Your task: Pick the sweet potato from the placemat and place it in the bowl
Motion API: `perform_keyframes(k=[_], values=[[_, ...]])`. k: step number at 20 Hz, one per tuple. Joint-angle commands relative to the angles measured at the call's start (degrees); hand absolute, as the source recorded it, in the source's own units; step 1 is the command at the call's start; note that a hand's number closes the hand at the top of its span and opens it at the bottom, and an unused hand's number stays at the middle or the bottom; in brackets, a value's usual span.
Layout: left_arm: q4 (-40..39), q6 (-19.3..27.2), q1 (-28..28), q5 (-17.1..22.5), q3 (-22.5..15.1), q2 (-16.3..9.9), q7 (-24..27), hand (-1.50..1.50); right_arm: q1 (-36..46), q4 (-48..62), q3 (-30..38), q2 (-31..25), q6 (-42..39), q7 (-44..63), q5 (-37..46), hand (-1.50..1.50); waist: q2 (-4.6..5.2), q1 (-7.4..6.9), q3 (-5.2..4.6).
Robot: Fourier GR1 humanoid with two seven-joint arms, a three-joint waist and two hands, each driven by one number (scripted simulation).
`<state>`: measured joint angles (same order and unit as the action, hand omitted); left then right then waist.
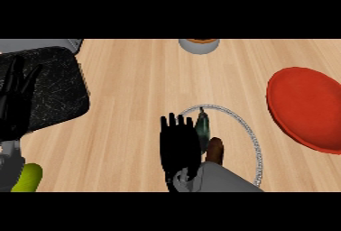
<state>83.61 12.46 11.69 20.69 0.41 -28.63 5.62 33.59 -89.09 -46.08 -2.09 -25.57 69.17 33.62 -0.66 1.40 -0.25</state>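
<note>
A: Logging item one, sweet potato (214,151): location?
B: Just beside my right hand (178,144), at its right edge, on the silver-rimmed placemat (53,85). Long axis: parallel to my fingers.
A: Hand state?
B: Right: fingers straight, side by side, pinching nothing. Left hand (13,101): far left, over the black board, fingers straight. Right is nearer; I judge the grasp still remains.

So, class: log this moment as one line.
right hand: open, beside sweet potato | left hand: resting, left edge | red bowl: at right
</note>
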Motion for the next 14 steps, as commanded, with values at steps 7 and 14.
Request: perform_keyframes(k=[7, 14], values=[[-1.47, -0.76, 1.3, 0.4, 1.51, -0.01, -0.37, 0.0, -5.87, -2.18, 0.88, -0.56, -8.73, 15.26, 2.65, -1.5, 0.15, 0.34, 0.12], [0.4, -1.25, -0.51, -0.91, 0.57, 0.73, -0.35, 0.0, -10.24, -6.48, 3.18, -2.31, -11.08, 12.56, 5.75, -1.5, 0.3, -0.67, 0.18]])
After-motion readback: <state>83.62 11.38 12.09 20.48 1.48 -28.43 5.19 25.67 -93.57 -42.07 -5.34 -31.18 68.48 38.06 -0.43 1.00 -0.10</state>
